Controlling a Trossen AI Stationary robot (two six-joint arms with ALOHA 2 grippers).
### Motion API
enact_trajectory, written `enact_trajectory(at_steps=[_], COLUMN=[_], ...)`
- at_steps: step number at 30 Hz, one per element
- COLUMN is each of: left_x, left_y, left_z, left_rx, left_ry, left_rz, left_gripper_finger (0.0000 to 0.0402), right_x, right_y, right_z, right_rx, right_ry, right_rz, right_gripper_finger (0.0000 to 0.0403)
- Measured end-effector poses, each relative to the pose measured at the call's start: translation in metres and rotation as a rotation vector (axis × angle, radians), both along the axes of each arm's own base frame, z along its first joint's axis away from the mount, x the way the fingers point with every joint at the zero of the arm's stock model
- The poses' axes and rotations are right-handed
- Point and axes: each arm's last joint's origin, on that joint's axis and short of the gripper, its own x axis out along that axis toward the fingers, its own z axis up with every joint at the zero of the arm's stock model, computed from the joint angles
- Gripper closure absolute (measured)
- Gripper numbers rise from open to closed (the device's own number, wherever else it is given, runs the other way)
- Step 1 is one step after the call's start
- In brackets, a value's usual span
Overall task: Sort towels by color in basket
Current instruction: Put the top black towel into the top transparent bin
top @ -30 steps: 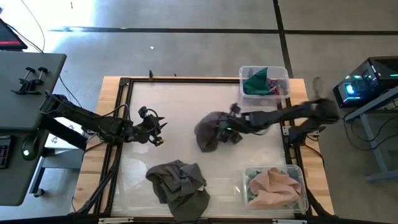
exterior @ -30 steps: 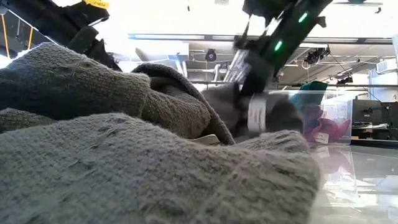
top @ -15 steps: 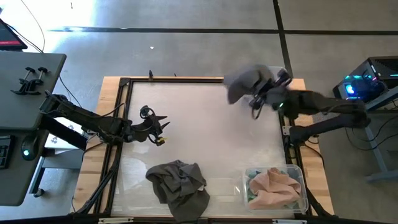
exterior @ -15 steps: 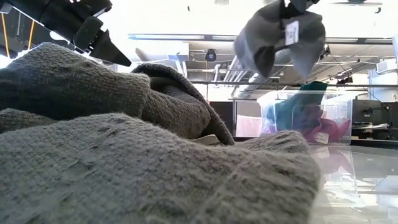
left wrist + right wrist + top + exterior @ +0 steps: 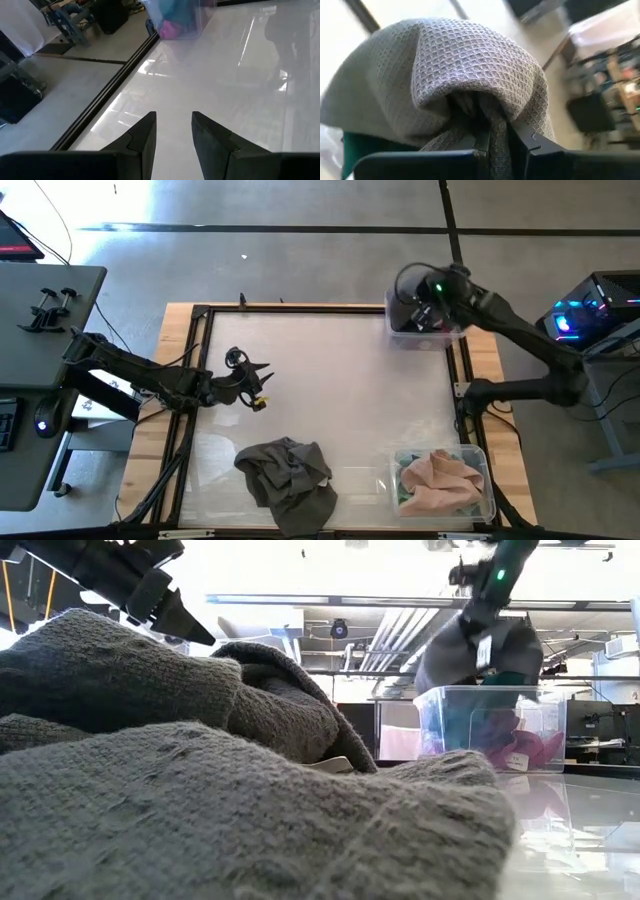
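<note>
My right gripper (image 5: 422, 298) is over the far right clear bin (image 5: 470, 730), shut on a dark grey towel (image 5: 478, 650) that hangs just above the bin's rim. Dark green (image 5: 505, 680) and magenta (image 5: 522, 750) towels lie inside the bin. A heap of dark grey towels (image 5: 290, 475) lies on the table by the near edge and fills the low view (image 5: 200, 790). My left gripper (image 5: 252, 387) hovers open over the left half of the table, its fingers (image 5: 145, 135) apart above bare tabletop. My right gripper pinches a bunched fold of the dark grey towel (image 5: 495, 125) between its two fingers (image 5: 520, 137); several layers are gathered there. The cloth billows over the fingertips (image 5: 470, 65). It is lifted clear of the table and hangs slack over the far right bin.
A second clear bin (image 5: 478, 498) at the near right corner holds a peach-pink towel (image 5: 440, 478) over something pale green. A dark frame (image 5: 205, 360) borders the tabletop. The middle of the table (image 5: 350, 400) is bare between the grey heap and the bins.
My right gripper has lifted the dark grey towel from the table's middle, carried it up and toward the far right corner, and now holds it over the far bin. The towel has gone from lying on the table to hanging clear. The left arm has barely moved.
</note>
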Motion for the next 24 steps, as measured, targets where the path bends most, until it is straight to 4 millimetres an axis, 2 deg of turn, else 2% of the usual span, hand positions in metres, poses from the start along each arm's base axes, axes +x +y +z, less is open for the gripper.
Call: enact_trajectory(at_steps=[7, 11, 15, 19, 24], left_x=[0.0, 0.0, 0.0, 0.0, 0.0], left_y=[0.003, 0.003, 0.003, 0.003, 0.003], left_z=[0.0, 0.0, 0.0, 0.0, 0.0], left_rx=[0.004, 0.005, 0.004, -0.004, 0.003], left_ry=[0.005, 0.006, 0.006, -0.001, 0.005], left_rz=[0.01, 0.009, 0.01, 0.014, 0.01], left_gripper_finger=[0.0291, 0.0291, 0.0291, 0.0291, 0.0291], right_x=[0.001, -0.001, -0.004, -0.011, -0.022], right_y=[-0.058, -0.078, -0.091, -0.092, -0.075], right_z=[-0.045, -0.073, -0.093, -0.097, -0.08], right_rx=[0.257, 0.409, 0.502, 0.569, 0.573], right_ry=[0.082, 0.11, 0.129, 0.118, 0.12], right_rz=[-0.028, -0.103, -0.176, -0.192, -0.19], right_gripper_finger=[0.0379, 0.0375, 0.0353, 0.0308, 0.0247])
